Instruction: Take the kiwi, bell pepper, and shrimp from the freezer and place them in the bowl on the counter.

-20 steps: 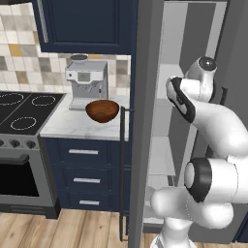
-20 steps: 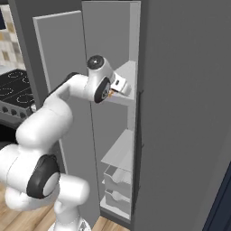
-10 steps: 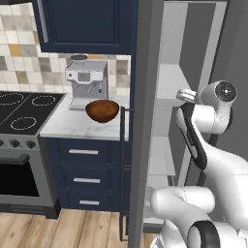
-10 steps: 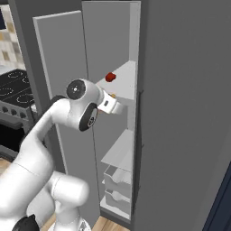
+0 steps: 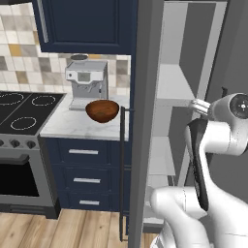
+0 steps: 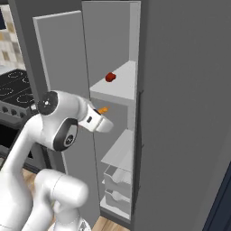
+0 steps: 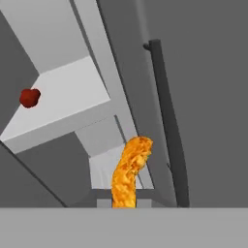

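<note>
The pincer [image 6: 104, 110] is clamped shut on the shrimp [image 7: 130, 170], whose orange curl sticks out past the tip of the white hand in the right base view and rises up the middle of the hand view. The hand sits just outside the open freezer [image 6: 118, 149], level with the gap under its upper white shelf. On that shelf lies the bell pepper [image 6: 110, 77], a small glossy red lump (it shows again at the left of the hand view, well apart from the shrimp). The freezer's long dark handle [image 7: 167, 121] runs up the right of the hand view beside the shrimp. In the left base view the bowl [image 5: 102, 110] stands reddish-brown on the white marbled desk [image 5: 72, 126], just in front of a silver coffee machine [image 5: 86, 82] and beside the black stovetop [image 5: 24, 111]. Where the kiwi lies I cannot tell.
</note>
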